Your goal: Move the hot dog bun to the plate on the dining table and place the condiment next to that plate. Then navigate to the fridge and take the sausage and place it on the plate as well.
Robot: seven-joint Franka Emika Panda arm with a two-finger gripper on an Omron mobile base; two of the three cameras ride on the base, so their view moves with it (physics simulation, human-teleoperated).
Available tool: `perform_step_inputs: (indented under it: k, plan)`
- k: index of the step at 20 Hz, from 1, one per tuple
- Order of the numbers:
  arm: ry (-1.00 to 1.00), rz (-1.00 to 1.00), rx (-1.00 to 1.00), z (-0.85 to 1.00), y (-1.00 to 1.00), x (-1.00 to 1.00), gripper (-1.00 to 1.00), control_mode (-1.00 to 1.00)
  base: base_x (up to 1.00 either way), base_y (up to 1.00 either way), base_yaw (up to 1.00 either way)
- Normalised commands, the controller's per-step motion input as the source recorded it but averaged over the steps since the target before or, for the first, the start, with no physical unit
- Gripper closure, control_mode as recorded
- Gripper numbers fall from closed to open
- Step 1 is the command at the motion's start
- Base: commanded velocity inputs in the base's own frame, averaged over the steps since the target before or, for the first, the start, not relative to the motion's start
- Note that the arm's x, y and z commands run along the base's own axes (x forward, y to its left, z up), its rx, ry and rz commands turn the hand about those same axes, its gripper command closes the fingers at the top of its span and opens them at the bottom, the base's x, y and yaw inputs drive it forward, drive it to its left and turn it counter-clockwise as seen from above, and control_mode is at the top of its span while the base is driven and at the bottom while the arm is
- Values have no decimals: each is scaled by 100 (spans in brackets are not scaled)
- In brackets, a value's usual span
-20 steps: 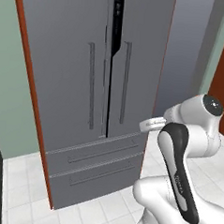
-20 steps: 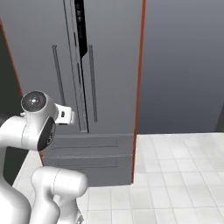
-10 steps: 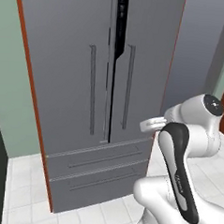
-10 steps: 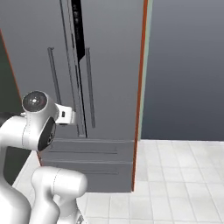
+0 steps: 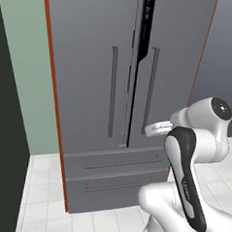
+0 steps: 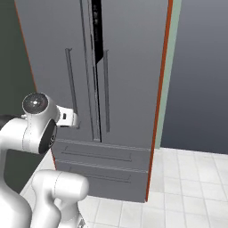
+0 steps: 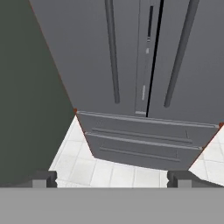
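Note:
The fridge (image 5: 91, 77) is a tall dark grey unit straight ahead, also seen as the fridge (image 6: 129, 67) and the fridge (image 7: 131, 52). Its two upper doors stand almost closed, with a thin dark gap between them. Long thin vertical handles (image 5: 111, 98) flank that gap, and two drawers (image 7: 140, 144) sit below. My gripper (image 7: 113, 178) is open with nothing between its fingertips (image 7: 43, 178), held back from the doors at about drawer-top height. The arm's hand end (image 5: 157, 127) points at the left door. The sausage, bun, plate, condiment and dining table are out of view.
A dark panel (image 5: 5, 130) stands left of the fridge, with a pale green wall (image 5: 37, 84) between them. Red-brown trim (image 6: 161, 98) edges the fridge sides. White floor tiles (image 6: 196, 178) lie in front, and a grey wall (image 6: 200, 80) is to the right.
The whole picture has shifted, so the base has moved: the fridge now sits a little further right in both base views. The arm holds the same pose and the gripper stays open.

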Motion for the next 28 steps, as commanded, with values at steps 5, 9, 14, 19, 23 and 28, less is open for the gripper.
perform_step_inputs:
  k: [5, 9, 14, 19, 23, 28]
  plan:
    - [0, 0, 0, 0, 0, 0, -100, 100, 23, -21, 1]
    - [0, 0, 0, 0, 0, 0, -100, 100, 41, -4, 0]
    - [0, 0, 0, 0, 0, 0, -100, 100, 36, -8, 0]
    - [-6, 0, 1, 2, -11, 1, -100, -100, 7, -8, 0]
    - [-9, -2, 0, 35, -34, 22, -100, -100, 0, 0, 0]
    - [-1, -11, 0, 42, -25, 60, -100, -100, 0, 0, 0]
